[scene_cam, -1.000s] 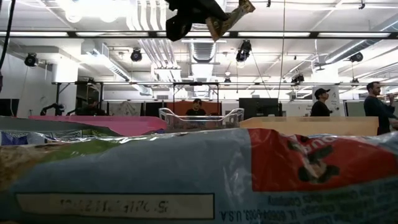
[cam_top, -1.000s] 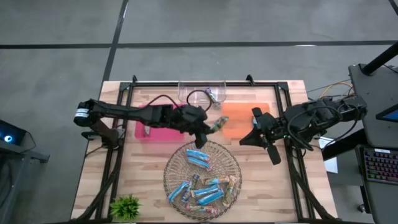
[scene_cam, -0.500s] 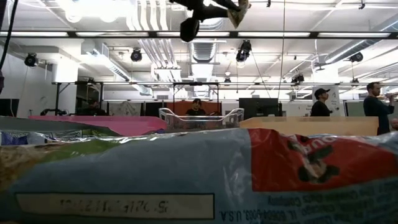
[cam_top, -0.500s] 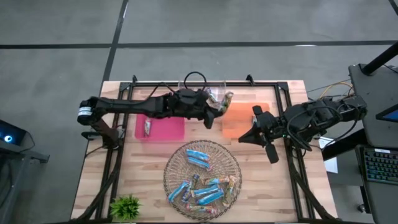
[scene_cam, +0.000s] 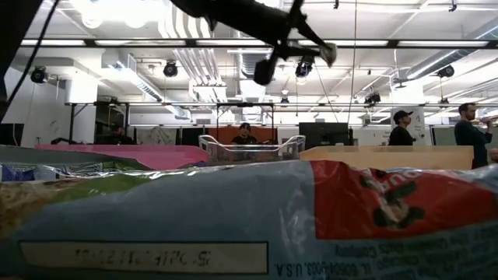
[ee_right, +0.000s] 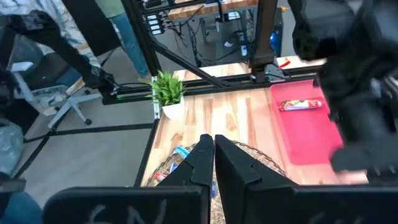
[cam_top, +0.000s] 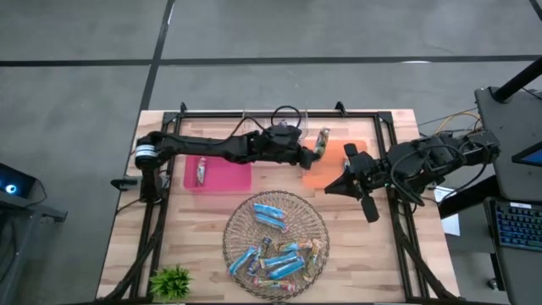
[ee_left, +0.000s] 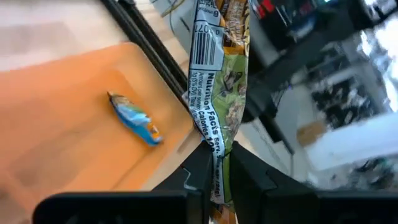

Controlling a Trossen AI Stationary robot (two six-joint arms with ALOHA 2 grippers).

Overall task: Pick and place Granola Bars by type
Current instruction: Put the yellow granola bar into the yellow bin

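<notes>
Overhead lights and ducting fill the room behind the rig, and on the pale wooden table [cam_top: 203,220] the sorting looks barely under way. At the near middle sits a round wire basket [cam_top: 315,213], with most of the Granola Bars [cam_top: 273,254] heaped in it, the bulk of them in bright blue wrappers. Beyond it stand three receptacles: a pink tray [cam_top: 224,176] on the left with one reddish bar [cam_top: 201,171] lying in it, a clear bin [cam_top: 254,119] at the far middle, and an orange tray [cam_top: 334,174] on the right holding one blue bar [ee_left: 134,117]. So only a couple of bars seem placed, and I'd judge about ten remain to be sorted. The left gripper [cam_top: 312,155], reaching across from the left, hangs over the orange tray's left edge, its fingers pinched tight on the end of a green-and-tan bar [cam_top: 322,141] that dangles clear of everything. Whether that bar matches the blue one below it, I can't say, though it looks a different sort. The right gripper [cam_top: 345,185] waits over the right end of the orange tray, its fingers closed together with nothing between them. A small green plant [cam_top: 172,280] sits at the near left corner.
</notes>
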